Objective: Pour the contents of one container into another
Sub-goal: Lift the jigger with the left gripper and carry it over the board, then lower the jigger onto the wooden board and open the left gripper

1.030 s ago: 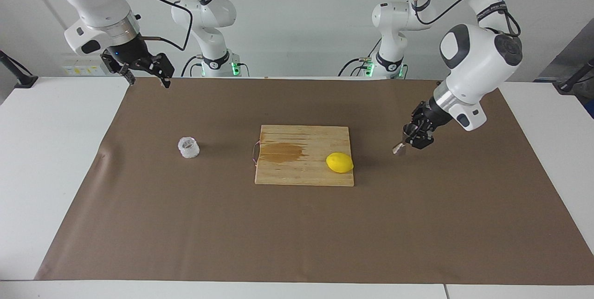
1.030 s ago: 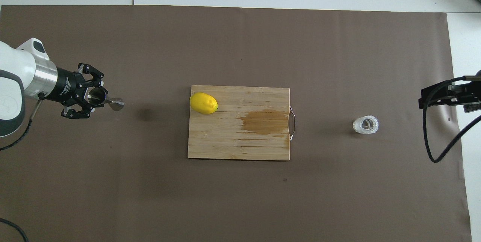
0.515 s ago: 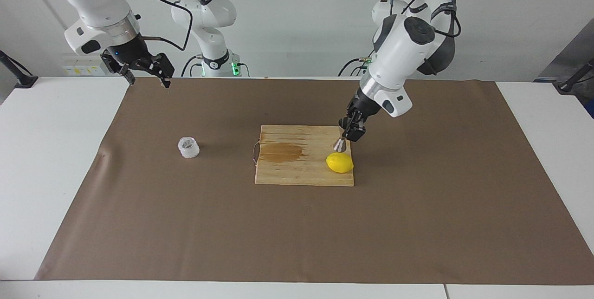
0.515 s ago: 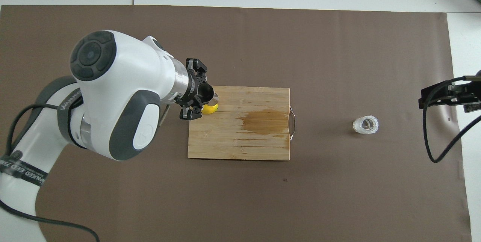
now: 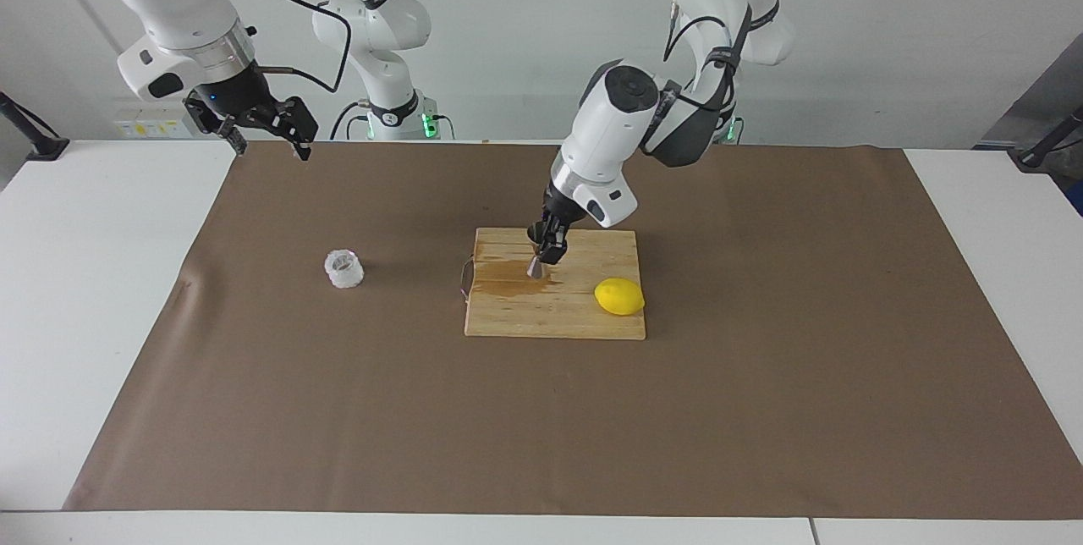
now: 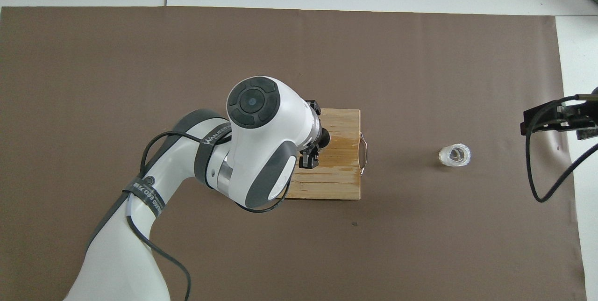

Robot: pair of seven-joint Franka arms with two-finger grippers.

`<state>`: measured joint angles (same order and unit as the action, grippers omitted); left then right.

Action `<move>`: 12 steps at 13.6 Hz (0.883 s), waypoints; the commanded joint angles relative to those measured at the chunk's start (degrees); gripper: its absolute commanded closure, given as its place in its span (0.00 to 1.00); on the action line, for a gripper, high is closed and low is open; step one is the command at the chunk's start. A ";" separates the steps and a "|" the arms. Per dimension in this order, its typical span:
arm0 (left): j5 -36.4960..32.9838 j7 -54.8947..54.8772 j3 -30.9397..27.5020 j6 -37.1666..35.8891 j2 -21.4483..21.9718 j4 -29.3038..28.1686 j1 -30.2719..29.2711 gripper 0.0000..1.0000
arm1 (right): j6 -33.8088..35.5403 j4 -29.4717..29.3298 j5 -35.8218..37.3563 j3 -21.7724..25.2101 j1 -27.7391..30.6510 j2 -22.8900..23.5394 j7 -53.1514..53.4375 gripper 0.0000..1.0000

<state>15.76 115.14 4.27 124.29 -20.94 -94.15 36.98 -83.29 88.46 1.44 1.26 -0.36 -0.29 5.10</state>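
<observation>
The jigger (image 5: 535, 266), gripped by the closed left tool (image 5: 546, 250) above the cutting board (image 5: 592, 321), should be lowered and set down on the board, while the open, empty right tool (image 5: 269, 129) waits.

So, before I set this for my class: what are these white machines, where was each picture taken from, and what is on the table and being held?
They are two robot arms with two-finger grippers. One picture faces them from across the table; the other looks down from above their end. A brown mat covers the table. On it lie a wooden cutting board bearing a lemon and a wet-looking stain, and a small glass cup toward the right arm's end. The left gripper, over the board, is shut on a small steel jigger. The right gripper waits open, holding nothing.
</observation>
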 commanded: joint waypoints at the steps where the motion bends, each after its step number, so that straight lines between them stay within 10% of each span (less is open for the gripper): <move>1: -0.03 1.58 -1.11 0.34 -2.00 1.87 2.74 1.00 | -0.12 1.37 -0.12 0.50 -0.25 -1.20 -1.06 0.00; 10: -2.66 2.72 -1.11 2.89 -1.91 -1.65 4.42 1.00 | -0.12 1.37 -0.12 0.50 -0.17 -1.20 -0.97 0.00; 12: -2.66 2.72 -1.11 3.15 -1.83 -2.00 4.50 0.85 | -0.12 1.37 -0.12 0.50 -0.16 -1.20 -0.97 0.00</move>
<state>14.23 116.56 4.06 126.00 -23.22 -95.07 40.34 -83.29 88.46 1.44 1.27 -0.36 -0.29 5.10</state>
